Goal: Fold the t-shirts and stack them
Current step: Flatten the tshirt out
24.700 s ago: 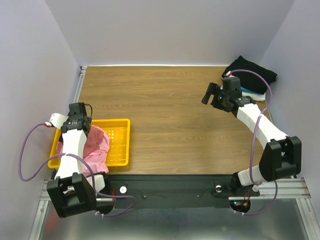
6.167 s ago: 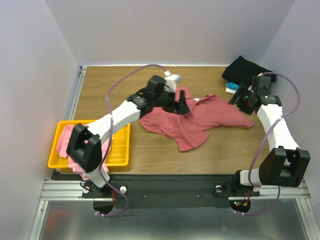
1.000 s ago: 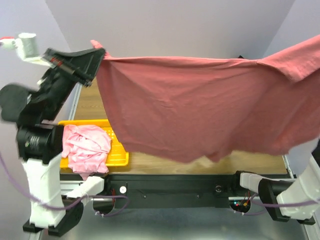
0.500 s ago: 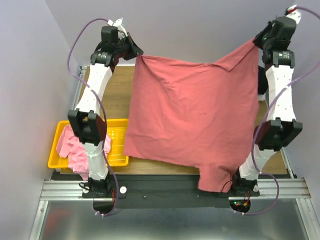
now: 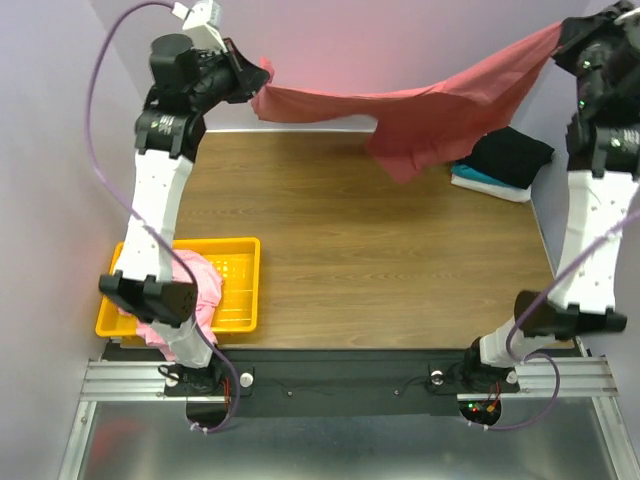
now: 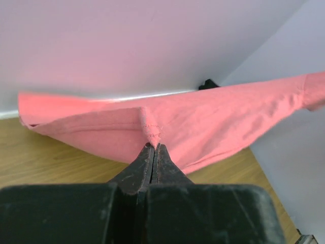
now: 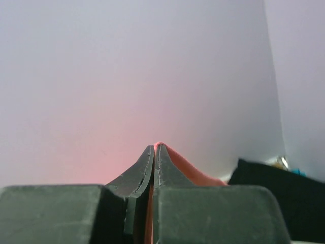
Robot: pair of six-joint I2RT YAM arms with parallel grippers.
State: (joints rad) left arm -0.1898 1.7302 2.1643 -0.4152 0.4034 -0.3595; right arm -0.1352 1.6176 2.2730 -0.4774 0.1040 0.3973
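The dusty-red t-shirt hangs stretched in the air along the back wall, held at both ends high above the table. My left gripper is shut on its left corner; in the left wrist view the cloth spreads away from the pinched fold at my left gripper. My right gripper is shut on the right corner, and a thin red edge shows beside my right gripper. A light pink t-shirt lies crumpled in the yellow basket. A folded black t-shirt rests at the back right.
The yellow slotted basket stands at the table's front left, beside the left arm's base. Under the black shirt lies a folded stack with a teal and a white layer. Walls close in the back and both sides.
Half a second ago the red shirt hung as a wide sheet toward the front. Now both arms have swung it back and up, so it stretches nearly flat near the rear wall.
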